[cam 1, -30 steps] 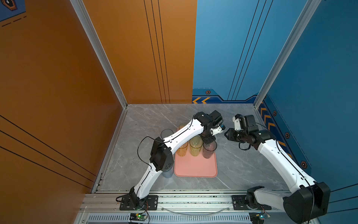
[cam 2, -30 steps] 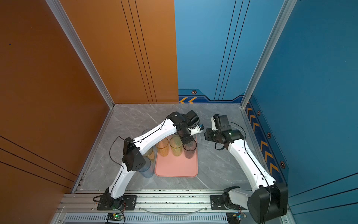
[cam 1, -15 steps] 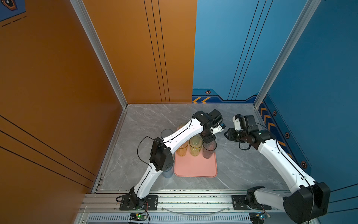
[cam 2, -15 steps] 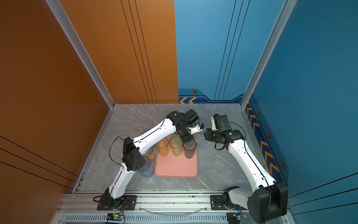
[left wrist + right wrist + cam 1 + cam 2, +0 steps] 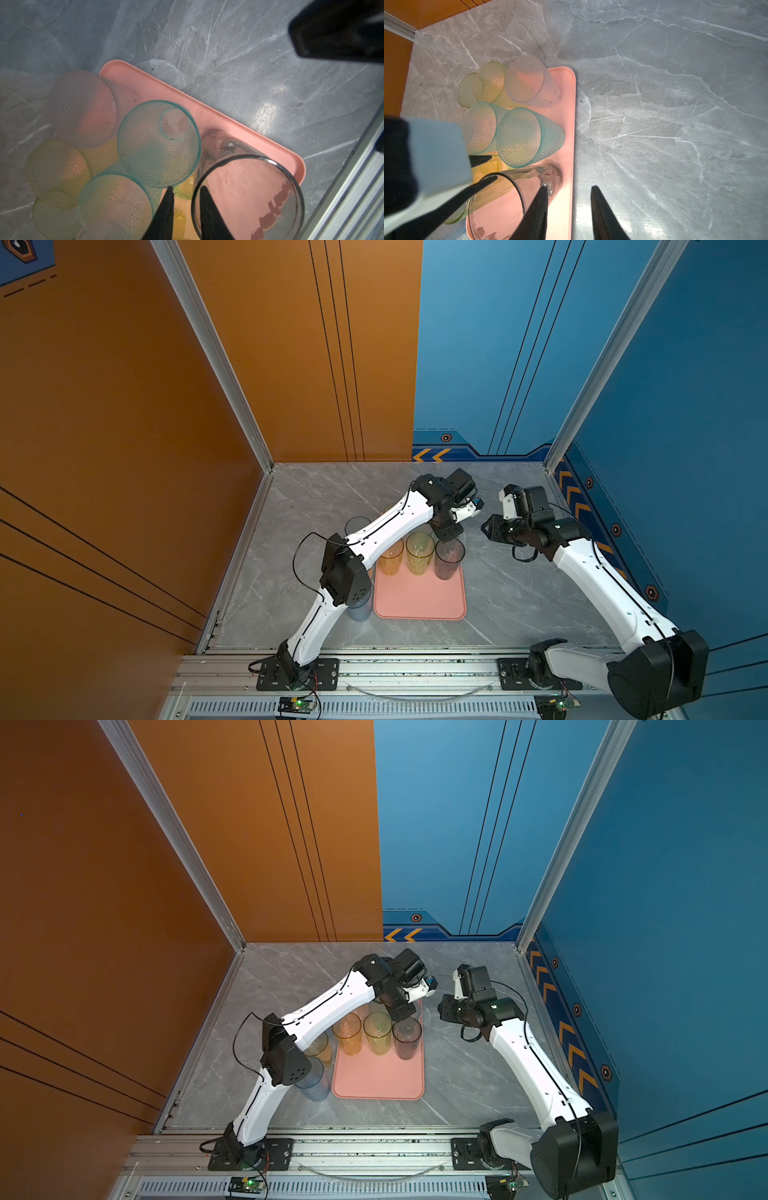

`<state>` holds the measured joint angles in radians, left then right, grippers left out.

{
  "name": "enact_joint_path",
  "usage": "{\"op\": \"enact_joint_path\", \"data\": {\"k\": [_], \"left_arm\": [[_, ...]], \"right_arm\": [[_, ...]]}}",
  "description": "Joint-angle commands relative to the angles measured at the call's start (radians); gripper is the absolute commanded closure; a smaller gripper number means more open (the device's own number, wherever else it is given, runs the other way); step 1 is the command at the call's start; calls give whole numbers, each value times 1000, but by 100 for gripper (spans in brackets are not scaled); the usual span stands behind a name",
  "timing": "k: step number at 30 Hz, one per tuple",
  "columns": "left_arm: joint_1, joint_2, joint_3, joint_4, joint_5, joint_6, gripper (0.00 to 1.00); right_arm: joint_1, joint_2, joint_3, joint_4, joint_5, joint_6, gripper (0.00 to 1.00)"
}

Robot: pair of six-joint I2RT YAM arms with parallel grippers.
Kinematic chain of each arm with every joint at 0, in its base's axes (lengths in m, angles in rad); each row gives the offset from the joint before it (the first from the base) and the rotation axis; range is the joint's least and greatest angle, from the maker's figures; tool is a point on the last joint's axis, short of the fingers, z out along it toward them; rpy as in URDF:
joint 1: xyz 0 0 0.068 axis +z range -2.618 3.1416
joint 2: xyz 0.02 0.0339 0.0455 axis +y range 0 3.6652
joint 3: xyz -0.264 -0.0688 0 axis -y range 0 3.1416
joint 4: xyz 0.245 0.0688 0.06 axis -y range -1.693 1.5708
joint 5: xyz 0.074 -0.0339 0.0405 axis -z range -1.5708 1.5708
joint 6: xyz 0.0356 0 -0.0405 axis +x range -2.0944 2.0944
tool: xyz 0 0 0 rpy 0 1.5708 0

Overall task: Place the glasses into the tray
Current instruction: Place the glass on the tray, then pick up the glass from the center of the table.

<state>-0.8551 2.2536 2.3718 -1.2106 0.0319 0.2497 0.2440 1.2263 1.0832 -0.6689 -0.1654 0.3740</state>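
Hardly any move since a second ago: only a tiny wiggle of the left gripper point(image 5: 186, 188) over the far half of the tray point(image 5: 419, 597). Straddles the wall of the grey glass point(image 5: 449, 564) there, one finger point(image 5: 207, 212) inside the rim and one outside, a little apart, not squeezing. Hides most of the back row under the left arm point(image 5: 386, 526) in both top views; shows up only in the wrist views: a teal glass point(image 5: 158, 143), a second teal glass point(image 5: 116, 205), a pinkish glass point(image 5: 83, 110) in a far tray corner, and a yellow-green glass point(image 5: 56, 166), hard to tell whether on the tray or off. Peeks out half-covered behind the elbow: a blue glass point(image 5: 359, 610) beside the tray and a clear glass point(image 5: 357, 524) on the table point(image 5: 519, 593). Stands in a row across the tray's middle: amber glass point(image 5: 390, 562), yellow glass point(image 5: 419, 558), grey glass. Leaves the near half of the tray bare. Holds the right gripper point(image 5: 569, 188) with fingers spread and nothing between them, just beside the tray's right rim, with lots of bare table further right.
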Motion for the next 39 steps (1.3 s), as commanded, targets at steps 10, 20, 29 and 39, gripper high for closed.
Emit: {"op": "enact_joint_path", "data": {"k": [10, 20, 29, 39], "left_arm": [[243, -605, -557, 468, -46, -221, 76], [486, -1042, -1138, 733, -172, -411, 75], [601, -1174, -1281, 793, -203, -483, 75], [632, -1177, -1278, 777, -117, -471, 75]], "right_arm": [[26, -17, 114, -51, 14, -30, 66], [338, 177, 436, -129, 95, -91, 66], [555, 640, 941, -302, 84, -171, 66], [627, 1005, 1330, -451, 133, -176, 73]]}}
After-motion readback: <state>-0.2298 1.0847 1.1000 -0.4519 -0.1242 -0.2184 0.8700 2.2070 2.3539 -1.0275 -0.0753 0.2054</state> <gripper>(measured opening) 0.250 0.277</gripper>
